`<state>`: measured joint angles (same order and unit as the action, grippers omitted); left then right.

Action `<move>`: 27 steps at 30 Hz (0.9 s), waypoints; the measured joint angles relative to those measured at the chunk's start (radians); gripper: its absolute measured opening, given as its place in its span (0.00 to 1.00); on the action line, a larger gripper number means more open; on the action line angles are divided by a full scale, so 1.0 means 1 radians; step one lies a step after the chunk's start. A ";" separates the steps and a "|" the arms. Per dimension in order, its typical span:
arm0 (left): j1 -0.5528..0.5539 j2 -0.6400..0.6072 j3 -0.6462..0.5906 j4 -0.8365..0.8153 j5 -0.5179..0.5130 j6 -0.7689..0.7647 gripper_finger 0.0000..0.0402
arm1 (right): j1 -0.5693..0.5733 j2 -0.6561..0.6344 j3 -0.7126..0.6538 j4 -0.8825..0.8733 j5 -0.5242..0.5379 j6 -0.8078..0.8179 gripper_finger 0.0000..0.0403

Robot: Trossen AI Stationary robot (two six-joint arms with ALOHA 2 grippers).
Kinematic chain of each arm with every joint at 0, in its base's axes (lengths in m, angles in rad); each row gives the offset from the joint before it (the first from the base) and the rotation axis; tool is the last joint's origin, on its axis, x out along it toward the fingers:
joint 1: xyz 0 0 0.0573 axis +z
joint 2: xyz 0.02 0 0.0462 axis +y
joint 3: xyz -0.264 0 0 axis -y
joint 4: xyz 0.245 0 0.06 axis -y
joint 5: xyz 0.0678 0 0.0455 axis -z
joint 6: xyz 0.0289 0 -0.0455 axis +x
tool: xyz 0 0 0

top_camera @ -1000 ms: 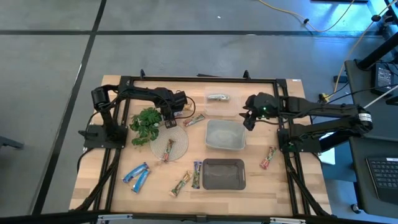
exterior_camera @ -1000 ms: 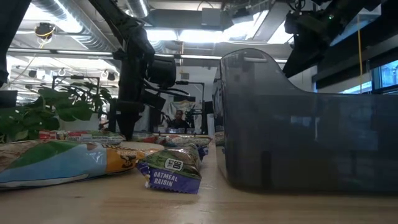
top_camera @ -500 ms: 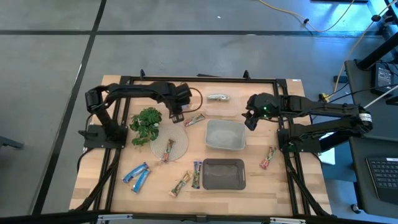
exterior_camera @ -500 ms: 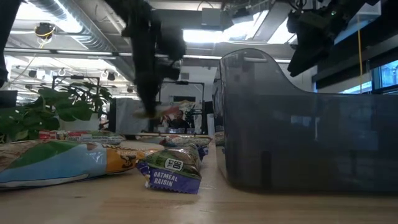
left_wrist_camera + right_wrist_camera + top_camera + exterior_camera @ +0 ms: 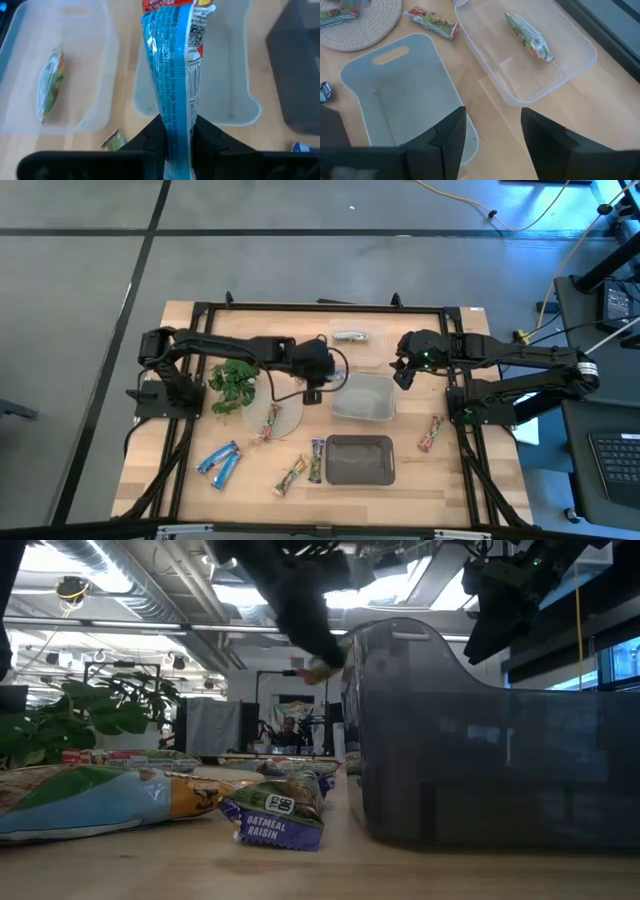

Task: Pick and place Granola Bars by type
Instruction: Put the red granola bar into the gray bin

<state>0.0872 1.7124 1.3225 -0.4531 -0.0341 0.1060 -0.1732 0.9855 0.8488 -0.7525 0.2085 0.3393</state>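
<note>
My left gripper (image 5: 312, 375) is at the left rim of the light grey bin (image 5: 362, 397), shut on a blue granola bar with a red end (image 5: 172, 65). My right gripper (image 5: 400, 370) is open and hovers between the bin and the clear tray (image 5: 352, 340). A green bar (image 5: 527, 35) lies flat in that tray. Other bars lie flat on the table: two blue (image 5: 220, 463), a green-tan (image 5: 290, 476), a dark-silver (image 5: 316, 460), a red one (image 5: 432, 433). One more (image 5: 271, 420) rests on the round disc. My left gripper pinches the blue bar between its two fingers (image 5: 150, 142) at one end (image 5: 177, 132). The bar runs straight out past the fingertips, its red end (image 5: 167, 5) farthest from them. In the low view it (image 5: 320, 668) is lifted clear of the table.
A dark bin (image 5: 358, 459) stands near of the light grey one. A leafy plant sprig (image 5: 235, 380) and a woven round disc (image 5: 285, 412) lie left of the bins. A red-green bar (image 5: 431, 21) lies between disc and tray. Black frame rails border the table.
My left gripper has swung from beside the plant sprig toward the table's right, up to the light grey bin's left rim. The blue bar has been lifted off the table and carried along in it. My right gripper has barely moved.
</note>
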 joint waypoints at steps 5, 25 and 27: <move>-0.014 0.056 0.001 0.200 0.012 0.012 0.14 | 0.000 0.001 -0.001 -0.002 0.000 0.002 0.48; -0.047 0.283 0.066 0.263 0.105 -0.093 0.15 | 0.004 0.001 -0.001 -0.039 -0.001 -0.009 0.48; -0.050 0.288 0.066 0.261 0.106 -0.096 0.15 | 0.004 0.001 -0.001 -0.039 -0.001 -0.014 0.48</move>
<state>0.0370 2.0006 1.3888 -0.1926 0.0719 0.0100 -0.1696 0.9863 0.8474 -0.7918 0.2073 0.3255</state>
